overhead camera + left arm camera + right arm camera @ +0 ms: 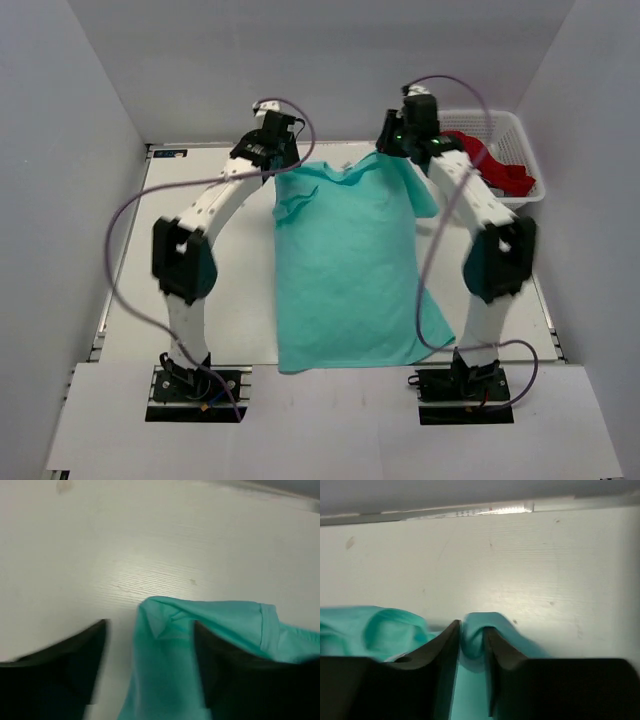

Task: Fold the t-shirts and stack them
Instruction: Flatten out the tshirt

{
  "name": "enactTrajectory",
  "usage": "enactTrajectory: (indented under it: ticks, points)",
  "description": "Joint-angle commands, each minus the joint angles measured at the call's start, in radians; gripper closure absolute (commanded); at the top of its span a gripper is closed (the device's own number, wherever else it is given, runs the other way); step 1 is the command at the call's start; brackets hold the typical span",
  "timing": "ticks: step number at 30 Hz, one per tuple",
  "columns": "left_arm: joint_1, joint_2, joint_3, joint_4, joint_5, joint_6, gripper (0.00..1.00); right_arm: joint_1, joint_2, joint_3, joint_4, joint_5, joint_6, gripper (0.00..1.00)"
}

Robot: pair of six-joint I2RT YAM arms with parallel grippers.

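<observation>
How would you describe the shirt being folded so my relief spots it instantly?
On the white table, look between the left arm and right arm: the turquoise t-shirt lies spread there, hem toward the near edge. It is the only cloth on the tabletop; the red cloth sits in the white basket at far right.

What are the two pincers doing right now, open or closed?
Left pincer: open, turquoise t-shirt corner lying loose between its jaws.
Right pincer: partly open and opening, around a fold of the t-shirt.
</observation>
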Motion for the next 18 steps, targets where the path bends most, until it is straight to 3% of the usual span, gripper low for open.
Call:
enactTrajectory:
  ticks: [1,2,3,4,6,10,16,18]
  points:
    - [0.154,0.181,0.146,-0.1,0.018,-0.072,0.01,-0.023,0.286,0.216,-0.035,0.013,-0.013,0.55]
    - [0.169,0.226,0.246,-0.124,0.044,-0.072,0.0,-0.036,0.34,0.412,-0.095,-0.019,-0.019,0.43]
    - [0.183,0.261,0.285,-0.138,0.113,-0.063,0.0,-0.036,0.434,0.478,-0.129,-0.05,-0.017,0.31]
    - [0.194,0.286,0.313,-0.138,0.131,-0.063,0.0,-0.036,0.493,0.564,-0.166,-0.049,-0.042,0.25]
    - [0.208,0.303,0.318,-0.108,0.185,-0.028,0.0,-0.034,0.503,0.563,-0.153,-0.114,-0.049,0.1]
    - [0.208,0.252,0.231,0.003,0.294,0.028,0.0,-0.031,0.368,0.286,-0.001,-0.121,-0.082,0.1]
    - [0.183,0.218,0.123,0.113,0.483,0.1,0.0,-0.023,0.18,0.068,-0.037,-0.131,-0.068,0.1]
    - [0.174,0.249,0.138,0.138,0.625,0.123,0.0,-0.02,0.092,-0.052,-0.022,-0.144,-0.05,0.1]
